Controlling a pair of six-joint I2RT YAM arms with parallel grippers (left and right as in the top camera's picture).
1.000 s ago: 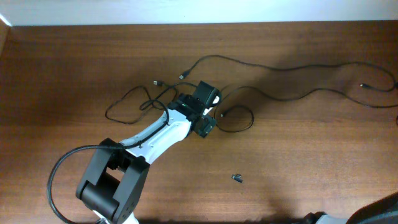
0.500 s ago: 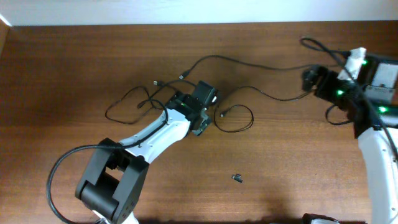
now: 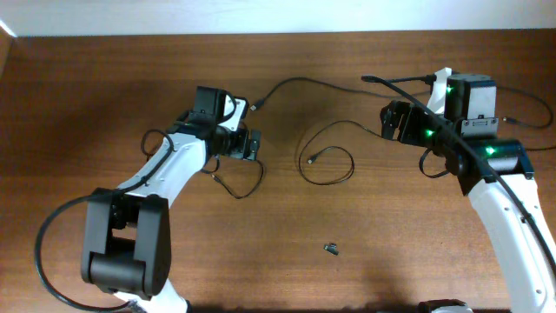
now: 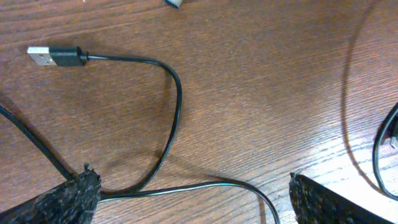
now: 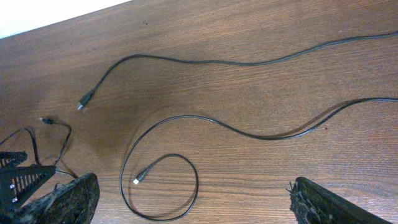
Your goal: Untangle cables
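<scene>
Soft, even light here; glare blooms on the table [image 4: 364, 177] at near right, the cables [image 4: 179, 99] throw faint shadows, focus crisp.

No text, label, brand, number or sign is legible anywhere.

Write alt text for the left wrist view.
A thin black cable with a silver USB plug curves across a brown wooden table. The left arm's two black padded fingers sit wide apart at the bottom corners, holding nothing.
</scene>
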